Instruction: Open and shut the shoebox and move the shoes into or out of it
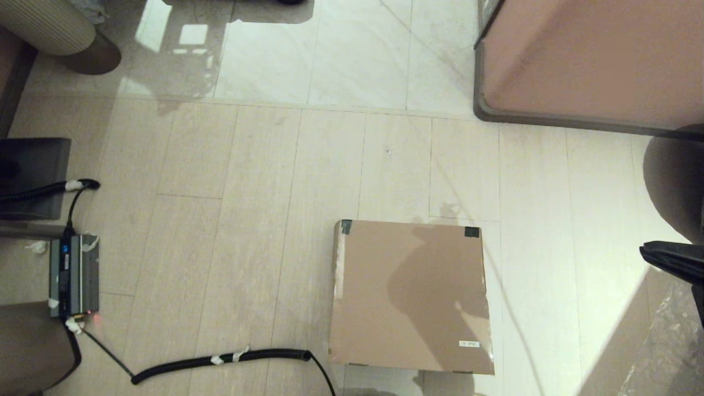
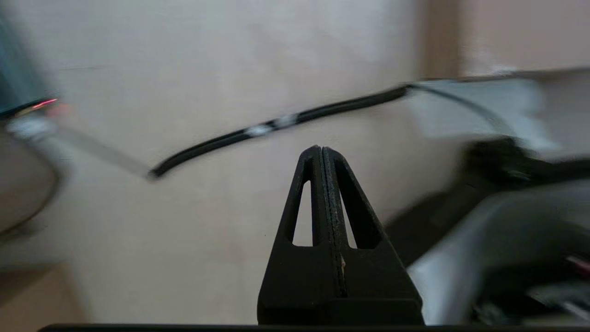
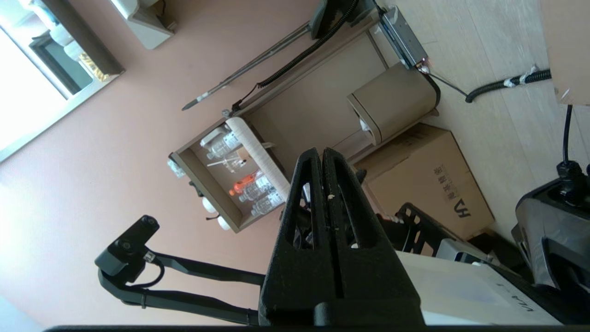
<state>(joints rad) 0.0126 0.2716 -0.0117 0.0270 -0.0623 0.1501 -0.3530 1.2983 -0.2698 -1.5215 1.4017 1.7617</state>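
Closed shoebox [image 1: 410,294], black cable [image 1: 220,360] beside it

Pale wood-plank floor [image 1: 231,231], glossy white marble tiles [image 1: 330,49] beyond. Large pinkish-brown cabinet with dark rounded base rim [image 1: 583,60] at far right. Black corrugated cable [image 1: 220,360] with white tape wraps lying curved on floor at near left. Small grey electronics box with red light [image 1: 74,275] at left edge, thin black lead running from it. Beige ribbed cylinder on brown foot [image 1: 60,33] at far left. Printed brown cardboard carton [image 3: 428,180] against pink wall.
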